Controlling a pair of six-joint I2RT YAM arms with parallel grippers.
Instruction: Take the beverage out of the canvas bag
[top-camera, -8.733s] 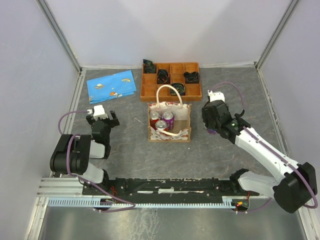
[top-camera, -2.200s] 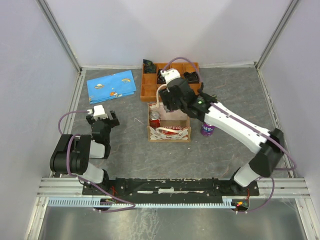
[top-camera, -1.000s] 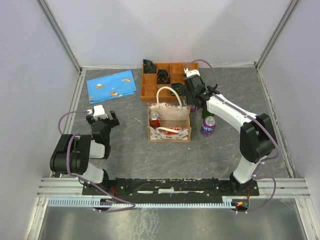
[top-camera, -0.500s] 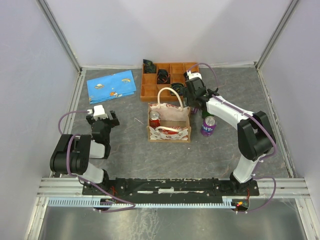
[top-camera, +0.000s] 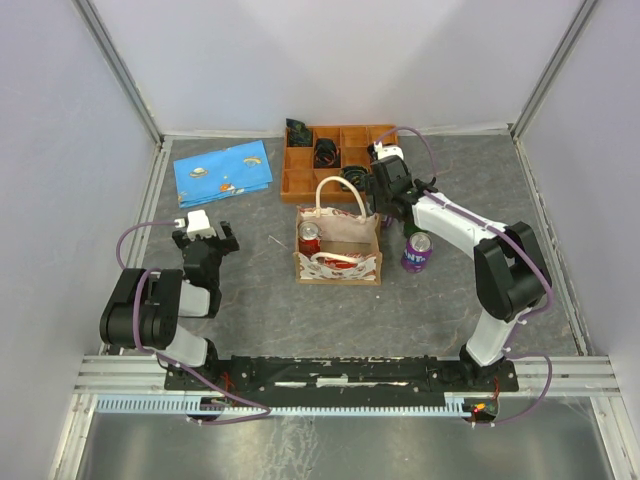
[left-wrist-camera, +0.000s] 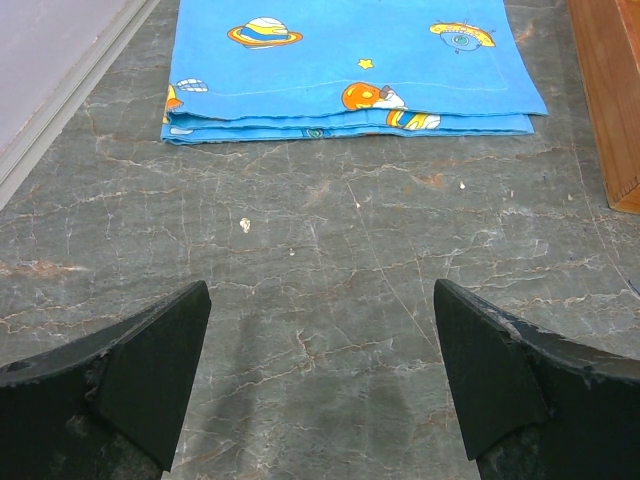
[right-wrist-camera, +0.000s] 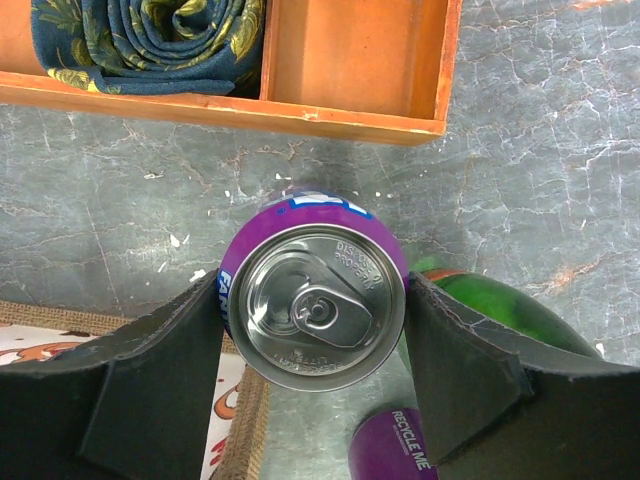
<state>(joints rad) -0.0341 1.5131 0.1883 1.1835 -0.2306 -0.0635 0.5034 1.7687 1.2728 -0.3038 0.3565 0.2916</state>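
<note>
- Closest to us, the left gripper (left-wrist-camera: 320, 310) hangs low over the grey table (left-wrist-camera: 330, 230) with its fingers spread wide and nothing between them. It's well away from the action.
- A bit further in, the canvas bag (top-camera: 340, 265) stands upright and open. A red can (top-camera: 309, 238) stands in its left corner, so we reckon the job isn't finished.
- Just right of the bag, a purple can (top-camera: 416, 252) stands on the table, with a green can (right-wrist-camera: 500, 320) right beside it.
- The right gripper (right-wrist-camera: 312, 330) is past the bag's far right corner, fingers pinching a second purple can (right-wrist-camera: 320, 300) by its sides. This can is outside the bag, between it and the orange tray (right-wrist-camera: 330, 122).
- How it'll handle, as far as we can guess: stiff but thin-walled, smooth and round, with some heft if full. It could twist or slide in a light pinch, so we'd squeeze across the body below the top rim. The bag is soft and may drag along when the red can comes up.
- Furthest back on the left is the folded blue cloth (left-wrist-camera: 350, 60).
- Hard to tell:
  - The wrist view only shows the held can's lid, so we can't say how low the fingers sit or whether its base clears the table.
  - The arm covers part of the bag's mouth.
  - The red-and-white shape at the bag's front could be print or another can.
</note>
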